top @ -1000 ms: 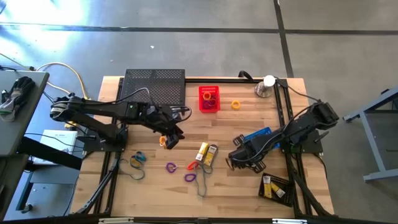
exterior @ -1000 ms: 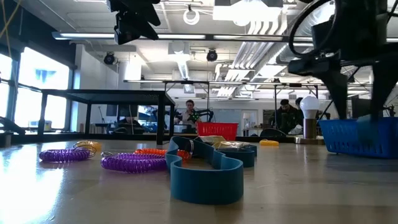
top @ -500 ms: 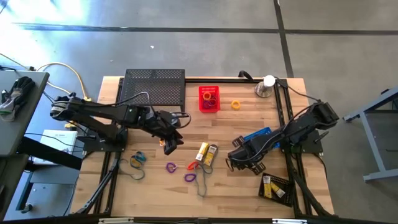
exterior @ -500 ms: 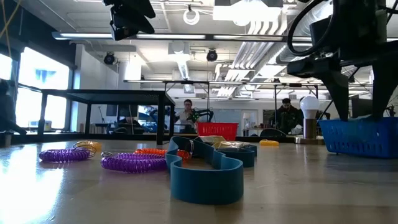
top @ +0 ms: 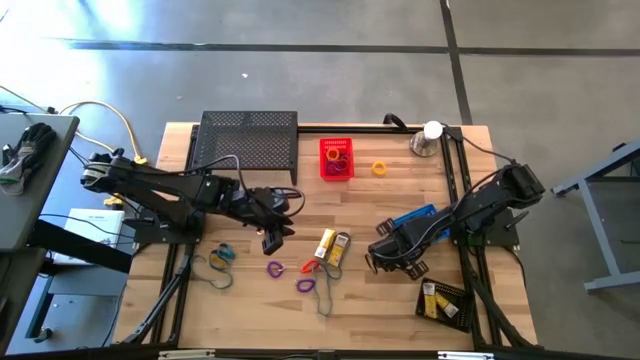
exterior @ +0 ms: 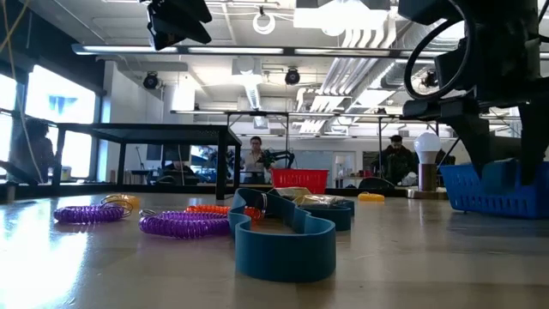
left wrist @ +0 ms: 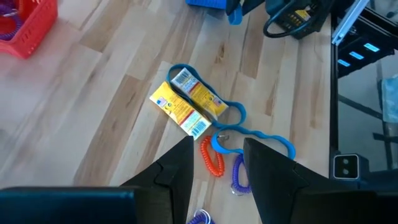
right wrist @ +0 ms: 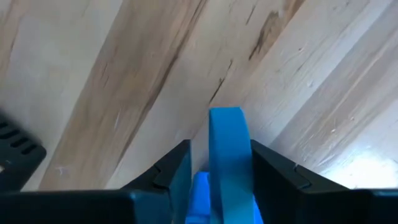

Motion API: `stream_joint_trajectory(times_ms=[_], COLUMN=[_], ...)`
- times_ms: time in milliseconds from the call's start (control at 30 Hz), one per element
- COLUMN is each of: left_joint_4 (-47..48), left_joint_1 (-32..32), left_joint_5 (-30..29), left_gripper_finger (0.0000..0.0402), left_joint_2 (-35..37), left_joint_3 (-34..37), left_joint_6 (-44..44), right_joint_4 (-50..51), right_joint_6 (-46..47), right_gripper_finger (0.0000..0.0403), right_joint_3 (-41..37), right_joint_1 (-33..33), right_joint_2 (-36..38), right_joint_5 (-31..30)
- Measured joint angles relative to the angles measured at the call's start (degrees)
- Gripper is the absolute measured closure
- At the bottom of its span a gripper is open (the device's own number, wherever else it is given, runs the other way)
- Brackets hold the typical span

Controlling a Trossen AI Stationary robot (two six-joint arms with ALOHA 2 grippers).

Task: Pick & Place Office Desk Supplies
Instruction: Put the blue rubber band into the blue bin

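Far left of desk (top: 400, 190): left arm reaching in from its mount, left hand (top: 270, 235) held above the wood, short of the clutter. From its wrist camera, fingers (left wrist: 177, 171) apart, nothing between them. Looking down past them onto the orange coil (left wrist: 213, 158), lying just beside the yellow-and-white boxes (left wrist: 186, 102) and touching a blue band loop (left wrist: 249, 130) that runs round the boxes.

Centre: purple coils (top: 274, 268) near the front edge, boxes slightly right of them, red basket (top: 336, 158) well behind with loops already in it.

Right: right hand (top: 383, 255) low over the desk, closing about a blue strip (right wrist: 229, 143) that fills most of the gap between its fingers. Cannot tell which item the strip belongs to.

Likely step: left hand going down for the orange coil.

Doing it well:
- Centre the gap over the coil's free end, away from the blue loop.
- Descend straight, one finger either side, tips just off the wood.
- Close fully only once the coil sits between the pads.
- Lift slowly; watch for the loop or boxes dragging along.
- Keep clear of the right arm on the way to the basket.
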State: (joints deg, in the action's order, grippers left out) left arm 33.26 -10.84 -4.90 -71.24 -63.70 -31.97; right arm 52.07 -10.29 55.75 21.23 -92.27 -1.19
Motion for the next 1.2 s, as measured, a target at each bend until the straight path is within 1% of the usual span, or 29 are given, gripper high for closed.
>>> stream_joint_trajectory(times_ms=[100,300,333,467,600,700,800,900,1067,1200], left_joint_4=[0.0,0.0,0.0,0.0,0.0,0.0,0.0,0.0,0.0,0.0], left_joint_1=[-0.2,-0.2,-0.2,0.4,2.1,3.9,6.0,7.8,10.3,11.5], left_joint_5=[-0.1,-0.1,-0.2,-1.4,-1.4,0.4,2.6,2.8,2.8,2.8], left_gripper_finger=[0.0266,0.0266,0.0266,0.0266,0.0266,0.0266,0.0266,0.0266,0.0266,0.0266], left_joint_2=[0.0,0.0,0.0,0.0,0.0,0.0,0.0,0.0,0.0,0.0], left_joint_3=[0.0,0.0,0.0,0.0,0.0,0.0,0.0,0.0,0.0,0.0], left_joint_6=[0.0,0.0,0.0,0.5,1.5,1.7,2.3,2.6,2.6,2.7], right_joint_4=[-0.1,0.4,0.7,4.3,11.3,16.4,19.4,21.9,25.7,24.2], right_joint_6=[0.0,0.1,0.2,3.3,7.2,10.6,14.8,21.1,34.7,42.3], right_gripper_finger=[0.0293,0.0382,0.0391,0.0398,0.0400,0.0400,0.0401,0.0401,0.0401,0.0401], right_joint_3=[0.0,0.0,0.0,0.9,3.6,5.2,5.8,5.8,5.4,3.2], right_joint_1=[0.0,0.0,0.0,0.0,0.0,0.2,0.4,0.6,0.2,-1.3], right_joint_2=[0.0,0.0,0.0,0.1,0.3,1.6,3.1,5.3,8.6,11.1], right_joint_5=[-0.1,-0.8,-1.4,-6.2,-10.5,-12.5,-14.4,-16.5,-15.8,-10.7])
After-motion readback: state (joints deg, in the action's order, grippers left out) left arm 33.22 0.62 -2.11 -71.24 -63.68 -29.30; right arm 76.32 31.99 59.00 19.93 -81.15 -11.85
